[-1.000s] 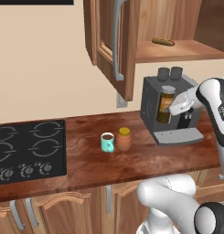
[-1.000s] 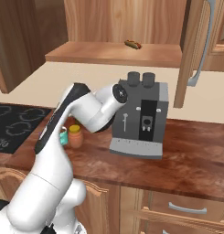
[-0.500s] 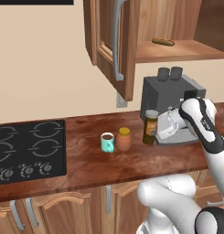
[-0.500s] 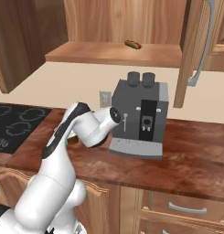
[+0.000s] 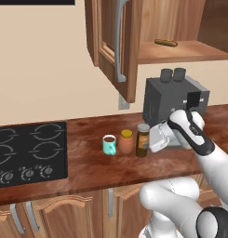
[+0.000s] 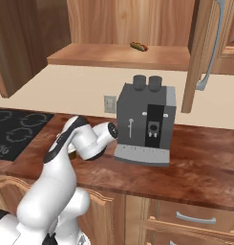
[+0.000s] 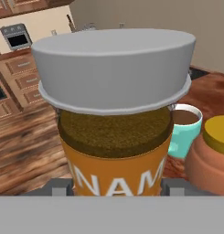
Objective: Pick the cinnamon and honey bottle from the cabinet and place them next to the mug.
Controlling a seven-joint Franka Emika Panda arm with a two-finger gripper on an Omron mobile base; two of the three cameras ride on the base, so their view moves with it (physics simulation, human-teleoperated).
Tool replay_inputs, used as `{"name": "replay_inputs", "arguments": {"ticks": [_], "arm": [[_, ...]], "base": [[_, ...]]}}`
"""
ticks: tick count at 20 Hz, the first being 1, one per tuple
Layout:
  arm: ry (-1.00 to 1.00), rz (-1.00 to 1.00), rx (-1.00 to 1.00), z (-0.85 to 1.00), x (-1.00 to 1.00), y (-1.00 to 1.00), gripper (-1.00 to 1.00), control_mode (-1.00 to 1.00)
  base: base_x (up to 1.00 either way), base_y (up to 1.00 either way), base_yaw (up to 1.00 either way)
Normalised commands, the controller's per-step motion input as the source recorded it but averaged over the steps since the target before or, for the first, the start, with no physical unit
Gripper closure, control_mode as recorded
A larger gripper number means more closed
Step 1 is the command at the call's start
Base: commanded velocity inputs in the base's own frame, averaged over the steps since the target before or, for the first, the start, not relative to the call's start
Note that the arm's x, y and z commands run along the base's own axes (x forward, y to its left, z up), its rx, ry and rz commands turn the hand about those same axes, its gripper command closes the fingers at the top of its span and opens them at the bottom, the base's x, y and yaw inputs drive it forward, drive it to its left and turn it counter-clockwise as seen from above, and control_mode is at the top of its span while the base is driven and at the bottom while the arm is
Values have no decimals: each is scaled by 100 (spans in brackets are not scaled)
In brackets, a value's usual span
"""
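Left base view first: cinnamon held upright just above the wooden table, just right of the honey bottle, which sits just right of the mug. All three lined up in a tight row, between the black stovetop and the grey coffee machine. Tool pressed right up against the cinnamon's right side, arm curling in from the lower right. Can't really tell from this angle whether the bottle touches the honey bottle or just sits beside it. Up above, cabinet with its door swung open, long curved grey handle facing out, and a small brown sausage-looking thing lying on the shelf inside. Hand view: cinnamon super close, grey cap on top, dark brown contents, orange label with big white letters, fingers grey and sitting on either side of the bottle low down, so looks clamped on it. Mug peeking out behind on the right with dark liquid in it, yellow-lidded honey bottle at the right edge. Right base view: white arm bent low over the table, coffee machine right next to it, sausage thing up on the shelf.
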Motion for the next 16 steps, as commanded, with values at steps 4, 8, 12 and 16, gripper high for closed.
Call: {"name": "replay_inputs", "arguments": {"ticks": [4,8,12,16], "arm": [[0,0,0,-21,4,27,100,-100],[0,0,0,-19,1,23,100,-100],[0,0,-1,-17,7,17,100,-100],[0,-2,-2,-16,15,9,100,-100]], "base": [[0,0,0],[0,0,0],[0,0,0],[0,0,0]]}}
